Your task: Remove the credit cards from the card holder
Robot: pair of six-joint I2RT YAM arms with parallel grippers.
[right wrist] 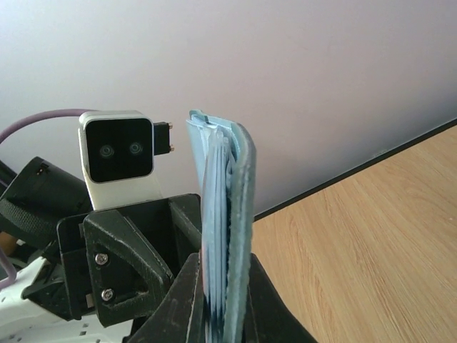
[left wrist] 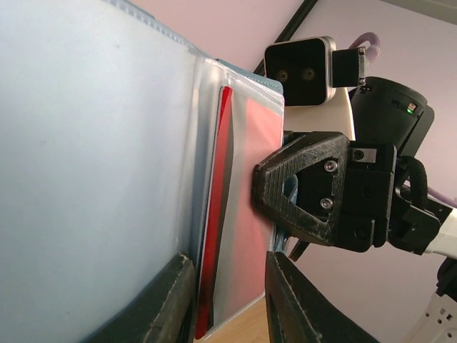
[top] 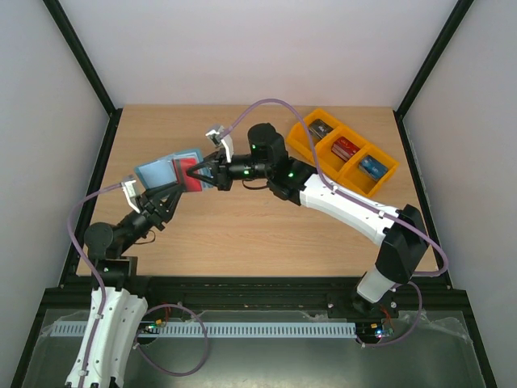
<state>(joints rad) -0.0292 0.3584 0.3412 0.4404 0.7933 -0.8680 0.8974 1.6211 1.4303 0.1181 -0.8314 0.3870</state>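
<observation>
Overhead, my 2 arms meet above the left half of the table (top: 266,234). The card holder (top: 155,172) is held open between them, with a red card (top: 194,185) in its right leaf. My left gripper (top: 172,187) is open at the lower edge and my right gripper (top: 197,171) takes the right leaf. The orange tray (top: 359,137), far right, holds a dark grey card (top: 321,129), a second red card (top: 346,148) and a blue card (top: 371,167), 1 per compartment.

Left wrist: my fingers (left wrist: 161,307) are open around the clear pocket leaf that holds the red card.

Right wrist: my fingers (right wrist: 175,311) are pinched tight on the holder's edge, which stands upright.
</observation>
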